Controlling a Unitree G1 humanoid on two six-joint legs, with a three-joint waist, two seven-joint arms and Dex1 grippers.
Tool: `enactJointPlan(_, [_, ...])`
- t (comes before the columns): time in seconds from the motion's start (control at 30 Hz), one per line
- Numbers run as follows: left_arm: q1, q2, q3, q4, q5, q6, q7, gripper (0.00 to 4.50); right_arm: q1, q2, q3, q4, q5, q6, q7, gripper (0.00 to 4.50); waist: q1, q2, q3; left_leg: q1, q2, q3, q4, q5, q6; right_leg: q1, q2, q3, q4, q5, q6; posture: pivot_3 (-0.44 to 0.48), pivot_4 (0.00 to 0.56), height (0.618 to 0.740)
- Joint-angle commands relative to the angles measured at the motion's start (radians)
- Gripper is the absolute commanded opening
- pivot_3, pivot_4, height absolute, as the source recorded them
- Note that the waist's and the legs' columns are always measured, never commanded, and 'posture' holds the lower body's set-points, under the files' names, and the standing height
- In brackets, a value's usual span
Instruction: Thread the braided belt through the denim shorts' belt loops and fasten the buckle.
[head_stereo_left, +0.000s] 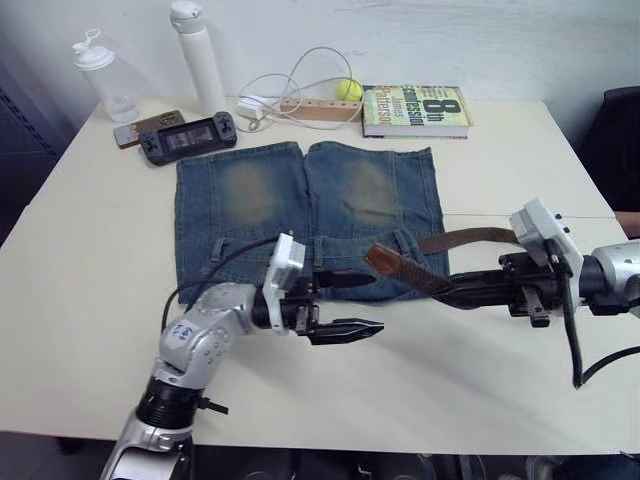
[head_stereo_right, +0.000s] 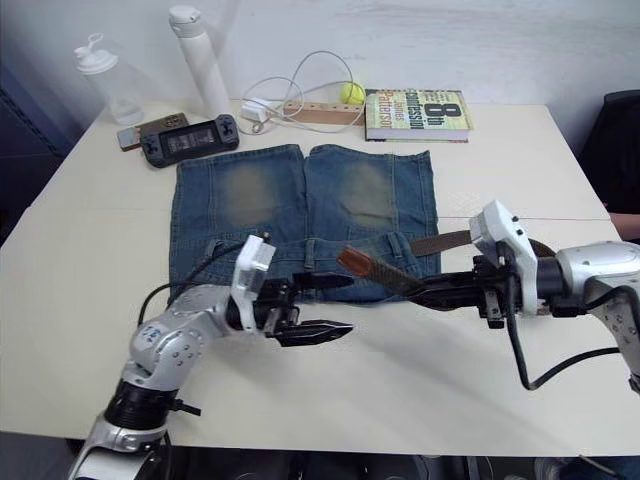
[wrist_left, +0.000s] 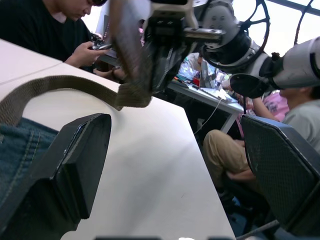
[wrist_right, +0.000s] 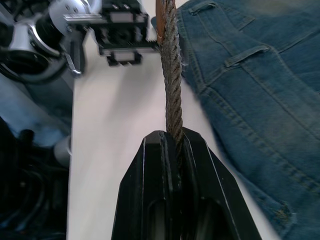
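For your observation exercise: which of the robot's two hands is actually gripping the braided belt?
The right hand: its fingers are shut on the braided belt near the tan tip. The left hand is open, holding nothing.

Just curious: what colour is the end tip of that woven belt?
Tan leather on the braided belt, whose strap is dark brown; clearest in the left eye view.

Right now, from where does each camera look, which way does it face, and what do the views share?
Head eyes: look forward and down on the table, the denim shorts, both arms.
Left wrist: low over the table, along the open left gripper toward the right gripper and seated people.
Right wrist: along fingers shut on the braided belt, toward the left arm.
Shared: belt, shorts.
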Motion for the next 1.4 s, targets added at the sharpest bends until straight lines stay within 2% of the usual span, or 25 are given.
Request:
enactJointPlan(0.03, [-0.044,-0.059,0.004,0.002,0.004,-0.037,0.04,4.5,-0.021,-0.009,-0.042,-0.04,0.076,0.071,-0.03,0.07,0.001,0.0,0.0,0.0,0.0,0.0,0.0,0.0,0.0,0.0,0.0,0.0,0.0,0.0,0.0,0.0,0.15,0.735])
enactJointPlan(0.17, [-0.094,-0.116,0.027,0.016,-0.037,-0.016,0.071,4.5,-0.036,-0.018,-0.052,-0.04,0.095,0.095,-0.044,0.07,0.001,0.0,0.0,0.0,-0.001,0.0,0.001,0.0,0.0,0.0,-0.001,0.0,-0.001,0.0,0.0,0.0,0.15,0.735])
enactJointPlan(0.3, [-0.106,-0.126,-0.013,0.028,-0.025,0.002,0.045,4.5,-0.033,-0.019,-0.038,-0.042,0.054,0.075,-0.06,0.07,0.0,0.0,0.0,0.0,-0.001,0.0,0.001,0.0,0.0,0.0,0.0,0.0,0.0,0.0,0.0,0.0,0.15,0.735])
enactJointPlan(0.4, [-0.11,-0.135,-0.025,0.06,-0.014,0.002,0.035,3.7,-0.028,-0.016,-0.044,-0.033,0.037,0.061,-0.075,0.0,0.0,0.0,0.0,0.0,0.0,0.0,0.001,0.0,0.0,0.0,0.0,0.0,0.0,0.0,0.0,0.0,0.15,0.735])
enactJointPlan(0.5, [-0.118,-0.142,-0.025,0.08,-0.015,0.003,0.034,2.71,-0.017,-0.016,-0.049,-0.038,0.025,0.058,-0.089,0.0,0.001,0.0,0.0,0.0,-0.001,0.0,0.001,0.0,0.0,0.0,0.0,0.0,0.0,0.0,0.0,0.0,0.15,0.735])
enactJointPlan(0.53, [-0.122,-0.146,-0.021,0.088,-0.022,0.006,0.033,2.21,-0.009,-0.015,-0.054,-0.043,0.028,0.062,-0.092,0.0,0.001,0.0,0.0,0.0,-0.001,0.0,0.001,0.0,0.0,0.001,0.0,0.0,0.0,0.0,0.001,0.0,0.15,0.735])
enactJointPlan(0.63, [-0.136,-0.157,-0.009,0.103,-0.047,0.021,0.023,1.18,0.024,-0.012,-0.068,-0.063,0.027,0.063,-0.112,0.0,0.001,0.0,0.0,0.0,-0.001,0.0,0.001,0.0,0.0,0.001,0.0,0.0,-0.001,0.0,0.001,0.0,0.15,0.735])
enactJointPlan(0.7, [-0.145,-0.167,0.0,0.112,-0.06,0.03,0.022,0.27,0.043,-0.005,-0.078,-0.078,0.035,0.066,-0.126,0.0,0.002,0.0,0.0,0.0,-0.001,0.0,0.001,0.0,0.0,0.001,0.0,0.0,-0.001,0.0,0.001,0.0,0.15,0.735])
enactJointPlan(0.73, [-0.152,-0.174,0.004,0.12,-0.066,0.033,0.022,0.05,0.054,0.003,-0.086,-0.087,0.04,0.068,-0.137,0.0,0.002,0.0,0.0,0.0,-0.001,0.0,0.001,0.0,0.0,0.001,0.0,0.0,-0.001,0.0,0.001,0.0,0.15,0.735])
enactJointPlan(0.93, [-0.187,-0.197,0.002,0.184,-0.048,0.072,0.047,0.05,0.102,0.027,-0.13,-0.122,0.067,0.106,-0.222,0.0,0.002,0.0,0.0,0.0,-0.001,0.0,0.001,0.0,0.0,0.001,0.0,0.0,-0.001,0.0,0.001,0.0,0.15,0.735])
enactJointPlan(1.0, [-0.193,-0.206,0.005,0.191,-0.054,0.099,0.063,0.0,0.127,0.043,-0.179,-0.114,0.093,0.129,-0.265,0.84,0.002,0.0,0.0,0.0,-0.001,0.0,0.001,0.0,0.0,0.001,0.0,0.0,-0.001,0.0,0.001,0.0,0.15,0.735])
enactJointPlan(1.03, [-0.197,-0.211,0.011,0.193,-0.063,0.116,0.071,0.0,0.15,0.05,-0.233,-0.098,0.11,0.143,-0.28,1.02,0.002,0.0,0.0,0.0,-0.001,0.0,0.001,0.0,0.0,0.001,0.0,0.0,-0.001,0.0,0.001,0.0,0.15,0.735])
enactJointPlan(1.07, [-0.203,-0.218,0.02,0.198,-0.069,0.131,0.082,0.0,0.172,0.054,-0.308,-0.069,0.145,0.171,-0.296,1.62,0.003,0.0,0.0,0.0,-0.001,-0.001,0.001,0.0,0.0,0.001,0.0,-0.001,-0.001,0.0,0.001,0.0,0.15,0.735])
enactJointPlan(1.13, [-0.217,-0.231,0.036,0.206,-0.08,0.156,0.101,0.0,0.205,0.06,-0.455,-0.011,0.228,0.233,-0.325,2.35,0.007,0.0,0.0,-0.001,-0.001,0.0,0.001,0.0,0.0,0.001,0.0,-0.001,-0.001,0.001,0.002,0.0,0.15,0.735])
enactJointPlan(1.2, [-0.241,-0.248,0.054,0.226,-0.087,0.181,0.132,0.0,0.238,0.076,-0.607,0.048,0.337,0.298,-0.375,3.45,0.008,0.0,0.0,-0.002,-0.001,0.0,0.001,-0.001,0.001,0.001,0.0,-0.001,-0.001,0.001,0.002,0.0,0.15,0.735])
enactJointPlan(1.27, [-0.277,-0.276,0.081,0.265,-0.094,0.211,0.178,0.0,0.351,0.115,-0.753,0.041,0.457,0.362,-0.383,4.33,0.018,0.0,0.0,-0.001,-0.001,-0.001,0.001,-0.001,0.001,0.002,0.0,-0.001,-0.002,0.001,0.002,0.0,0.15,0.735])
enactJointPlan(1.33, [-0.309,-0.284,0.072,0.292,-0.052,0.175,0.177,0.0,0.525,0.221,-0.813,-0.046,0.628,0.372,-0.422,4.45,0.03,-0.003,-0.001,-0.001,0.0,-0.002,0.0,-0.001,0.002,0.003,0.001,-0.002,-0.003,0.001,0.002,0.0,0.15,0.735])
enactJointPlan(1.4, [-0.327,-0.294,0.071,0.298,-0.05,0.163,0.164,0.0,0.648,0.323,-0.794,-0.127,0.75,0.332,-0.498,4.45,0.03,-0.002,-0.001,-0.001,0.0,-0.001,-0.001,-0.001,0.002,0.003,0.001,-0.002,-0.003,0.001,0.002,0.0,0.15,0.735])
